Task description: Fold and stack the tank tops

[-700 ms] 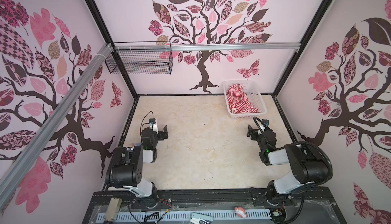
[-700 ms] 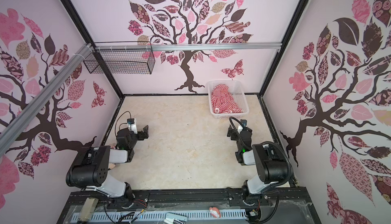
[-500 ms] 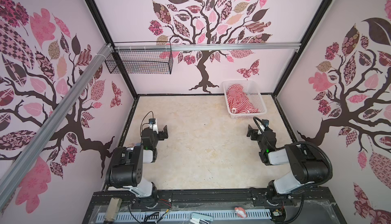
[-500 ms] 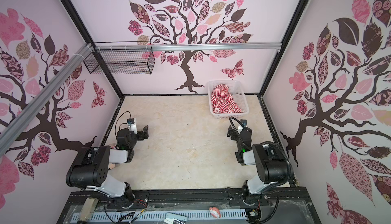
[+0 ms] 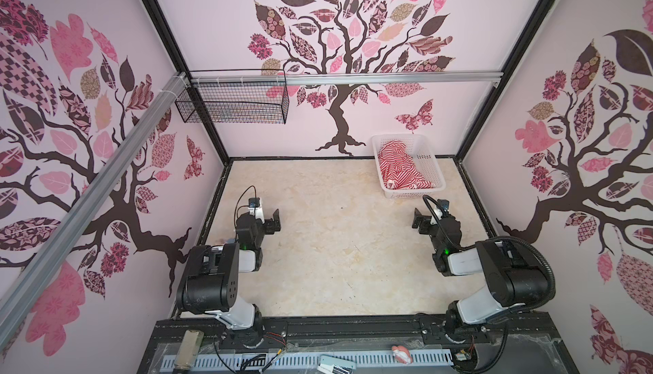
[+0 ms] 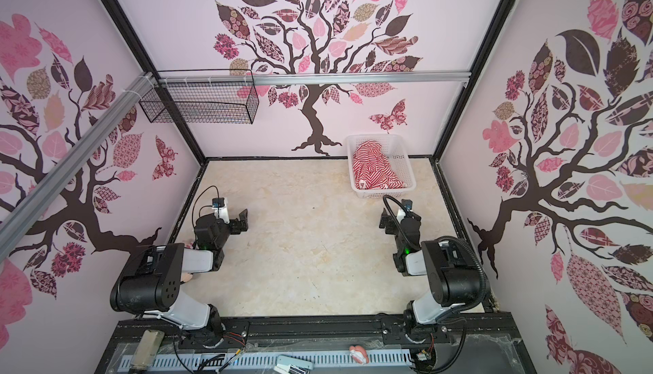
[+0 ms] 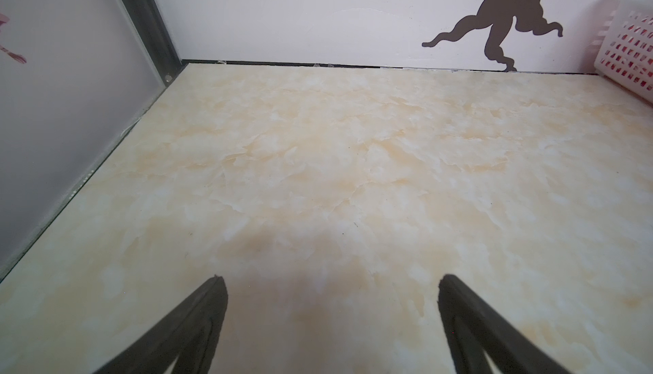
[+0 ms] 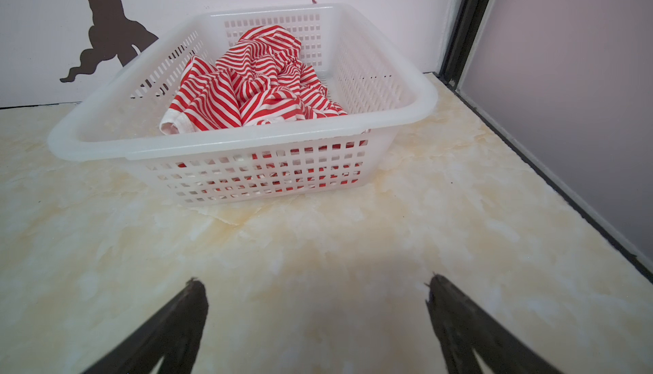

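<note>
Tank tops point(image 8: 254, 86): a crumpled red-and-white striped heap inside the white plastic basket point(image 8: 247, 139), which sits in the upper right of the worktop point(image 5: 335, 241) in both top views, against the back wall. I can't tell how many garments are in the heap; only one bundle of striped cloth shows.

Handling, my read: light, limp knit. It will drape and bunch, not hold shape, and a pinch could drag neighbouring folds or a second garment up with it. Not fragile, not slippery. The mesh walls could snag a strap on the way out.

Where to take hold: in the right wrist view a white-trimmed edge point(image 8: 173, 124) lies near the basket's front wall, at centre left of the frame. That hem looks the cleanest pinch point; the raised fold at the top of the heap is the fallback.

Right gripper point(image 8: 314, 287): jaws wide apart, nothing between them, low over bare worktop just in front of the basket, touching nothing I can see.

Left gripper point(image 7: 330, 284): jaws also wide apart, empty, over bare worktop at the left side, well apart from the basket.
</note>
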`<state>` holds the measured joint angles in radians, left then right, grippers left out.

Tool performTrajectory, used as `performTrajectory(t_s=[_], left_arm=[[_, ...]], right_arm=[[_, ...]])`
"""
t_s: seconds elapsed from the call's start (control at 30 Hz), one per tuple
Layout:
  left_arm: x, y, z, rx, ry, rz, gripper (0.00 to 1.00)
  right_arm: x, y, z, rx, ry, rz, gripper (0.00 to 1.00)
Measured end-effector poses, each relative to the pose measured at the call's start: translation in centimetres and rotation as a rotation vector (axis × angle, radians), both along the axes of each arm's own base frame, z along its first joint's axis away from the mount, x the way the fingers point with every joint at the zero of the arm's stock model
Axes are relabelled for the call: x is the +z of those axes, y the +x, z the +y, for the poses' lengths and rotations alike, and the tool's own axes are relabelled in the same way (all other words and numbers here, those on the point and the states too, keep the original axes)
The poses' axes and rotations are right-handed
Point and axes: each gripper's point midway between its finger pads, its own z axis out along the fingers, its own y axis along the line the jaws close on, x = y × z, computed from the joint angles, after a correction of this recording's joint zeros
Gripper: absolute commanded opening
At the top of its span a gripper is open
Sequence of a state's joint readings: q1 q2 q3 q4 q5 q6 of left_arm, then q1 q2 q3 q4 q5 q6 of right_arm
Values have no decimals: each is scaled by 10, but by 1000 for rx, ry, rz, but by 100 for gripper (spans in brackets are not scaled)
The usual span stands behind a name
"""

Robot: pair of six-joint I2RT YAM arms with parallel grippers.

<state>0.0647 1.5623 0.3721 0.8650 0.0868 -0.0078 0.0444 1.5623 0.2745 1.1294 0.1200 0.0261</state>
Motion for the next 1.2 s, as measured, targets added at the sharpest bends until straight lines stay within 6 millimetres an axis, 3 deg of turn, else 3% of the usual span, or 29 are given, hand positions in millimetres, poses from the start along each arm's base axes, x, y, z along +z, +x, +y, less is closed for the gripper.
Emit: performTrajectory(t_s=[0.47,0.63,0.73,0.9,1.1,1.2], left_arm=[[0,0,2,17,-5,-1,97],[9,-2,5,36,-18,0,97],[32,1,8,45,-32,0,97],[76,3,3,15,-50,-24,97],[77,-6,-11,-52,-85,108,97],[79,-9,-14,-66,-95,186,97]], right_arm=[[1,0,0,-1,0,-3,100],[9,-3,-10,-62,12,-15,100],[28,-1,-19,-120,27,-20,100],[80,22,-46,-331,141,-31,100],[164,67,-57,-480,320,21,100],[179,75,-46,-429,333,72,100]])
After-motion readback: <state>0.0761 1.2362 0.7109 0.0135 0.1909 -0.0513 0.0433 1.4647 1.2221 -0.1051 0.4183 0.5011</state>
